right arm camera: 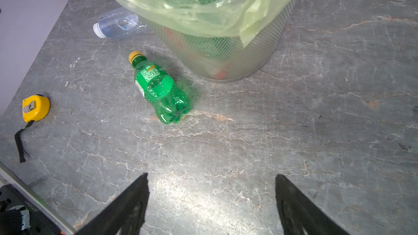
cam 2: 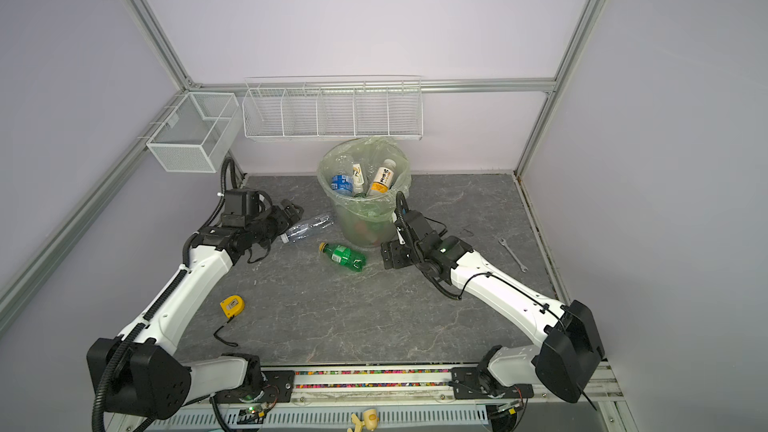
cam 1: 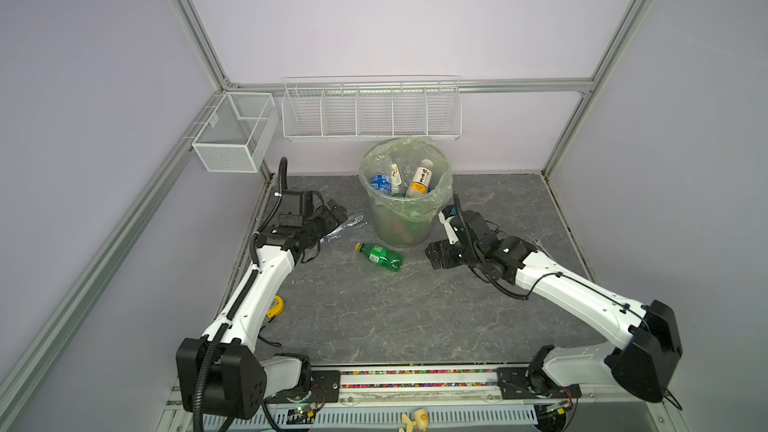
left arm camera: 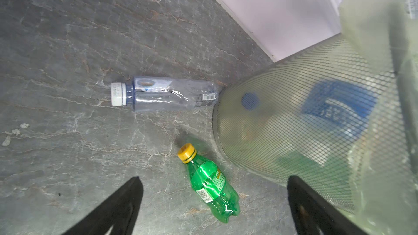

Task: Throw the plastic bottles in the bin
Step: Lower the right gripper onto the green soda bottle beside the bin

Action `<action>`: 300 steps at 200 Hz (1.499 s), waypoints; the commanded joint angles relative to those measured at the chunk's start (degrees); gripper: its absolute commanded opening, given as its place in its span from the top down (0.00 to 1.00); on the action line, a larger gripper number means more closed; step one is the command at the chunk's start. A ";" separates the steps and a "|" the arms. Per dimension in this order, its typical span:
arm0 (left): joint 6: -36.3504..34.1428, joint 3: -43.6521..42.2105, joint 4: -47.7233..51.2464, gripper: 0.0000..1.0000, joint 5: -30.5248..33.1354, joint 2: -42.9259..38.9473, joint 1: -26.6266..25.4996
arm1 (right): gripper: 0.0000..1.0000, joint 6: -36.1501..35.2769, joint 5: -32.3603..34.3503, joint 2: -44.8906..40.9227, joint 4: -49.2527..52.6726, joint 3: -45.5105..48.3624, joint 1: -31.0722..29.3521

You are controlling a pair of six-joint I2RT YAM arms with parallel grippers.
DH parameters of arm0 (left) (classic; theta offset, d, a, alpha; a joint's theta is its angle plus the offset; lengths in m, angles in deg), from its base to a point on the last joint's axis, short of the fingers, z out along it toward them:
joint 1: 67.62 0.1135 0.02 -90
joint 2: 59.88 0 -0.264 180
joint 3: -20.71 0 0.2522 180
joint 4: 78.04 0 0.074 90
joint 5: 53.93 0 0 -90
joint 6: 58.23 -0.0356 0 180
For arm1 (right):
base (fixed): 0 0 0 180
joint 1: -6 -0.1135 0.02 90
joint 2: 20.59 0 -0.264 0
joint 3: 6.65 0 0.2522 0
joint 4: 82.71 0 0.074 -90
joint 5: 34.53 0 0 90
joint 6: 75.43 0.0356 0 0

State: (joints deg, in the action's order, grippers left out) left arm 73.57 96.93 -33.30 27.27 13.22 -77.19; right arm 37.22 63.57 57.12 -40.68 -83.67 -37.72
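Observation:
The bin (cam 1: 399, 226) (cam 2: 360, 228), a mesh bucket lined with a green bag, stands at the back of the table with several plastic bottles in it, among them a blue-labelled one (cam 1: 381, 182) and a white-and-orange one (cam 1: 420, 178). On the table lie a green bottle with a yellow cap (cam 1: 380, 257) (cam 2: 343, 257) (left arm camera: 210, 184) (right arm camera: 158, 89) and a clear bottle with a white cap (cam 1: 345, 226) (cam 2: 307, 228) (left arm camera: 169, 96) (right arm camera: 117, 24), which touches the bin's foot (left arm camera: 282, 132). My left gripper (cam 1: 334, 216) (left arm camera: 214, 178) hangs open beside the clear bottle. My right gripper (cam 1: 438, 255) (right arm camera: 211, 175) is open and empty, right of the green bottle.
A yellow tape measure (cam 2: 232, 306) (right arm camera: 35, 107) lies at the table's left. A wrench (cam 2: 512, 254) lies at the right. White wire baskets (cam 1: 372, 112) (cam 1: 235, 130) hang on the back wall and left frame, above the bin.

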 commanded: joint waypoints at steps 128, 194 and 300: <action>1.97 -7.08 -1.82 0.01 -0.07 1.75 5.05 | 0.12 -3.32 -4.31 13.87 -7.77 -4.34 -4.71; 1.72 -8.87 0.58 0.01 2.02 0.60 6.81 | 0.12 -9.07 -5.11 21.47 -9.29 -9.34 -7.88; 1.24 -11.01 0.83 0.01 2.14 -2.66 8.33 | 0.12 -21.08 -4.17 34.06 -8.12 -19.01 -8.44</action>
State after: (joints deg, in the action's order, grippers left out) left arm 75.02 87.34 -32.90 28.74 12.30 -69.27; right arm 20.35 58.89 89.54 -49.49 -99.87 -45.96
